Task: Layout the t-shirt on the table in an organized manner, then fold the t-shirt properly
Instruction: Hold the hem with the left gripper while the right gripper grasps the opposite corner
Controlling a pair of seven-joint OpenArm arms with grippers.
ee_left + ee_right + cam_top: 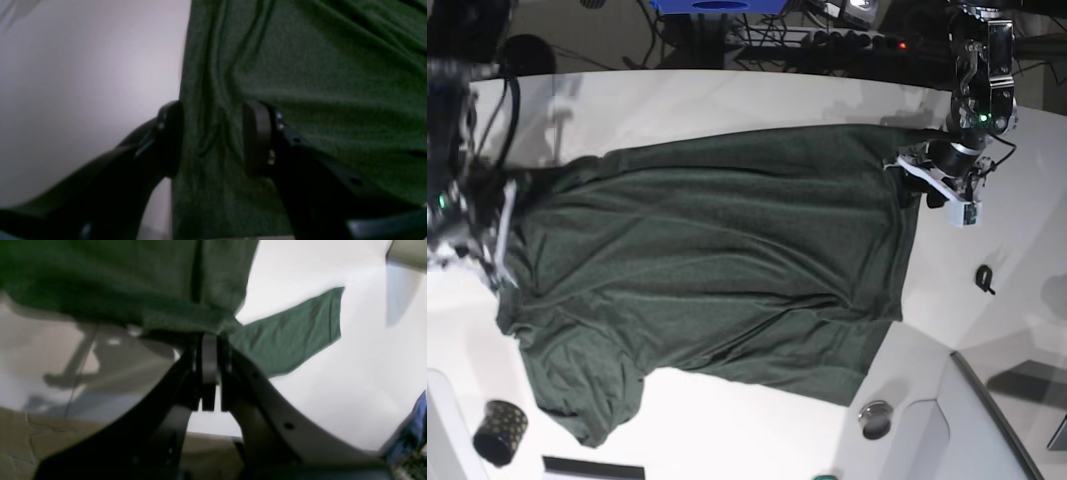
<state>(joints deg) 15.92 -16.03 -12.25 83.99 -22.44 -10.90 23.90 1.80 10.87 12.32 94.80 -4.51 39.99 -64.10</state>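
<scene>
The dark green t-shirt (717,260) lies spread over most of the white table (757,430), with one sleeve (587,390) at the lower left. At the shirt's far right edge, my left gripper (914,182) is down on the cloth. In the left wrist view the left gripper (213,136) is open and straddles a wrinkled strip of the t-shirt (317,83) beside the bare table (83,83). At the shirt's left edge, my right gripper (499,238) is shut. In the right wrist view the right gripper (208,340) pinches the hem of the t-shirt (133,283), and the sleeve (293,336) lies beyond it.
A small black gold-dotted cup (500,432) stands at the lower left corner. A small black clip (985,278) lies right of the shirt, and a round metal piece (876,418) sits near the table's curved lower-right edge. Cables and a blue box (717,5) run along the far side.
</scene>
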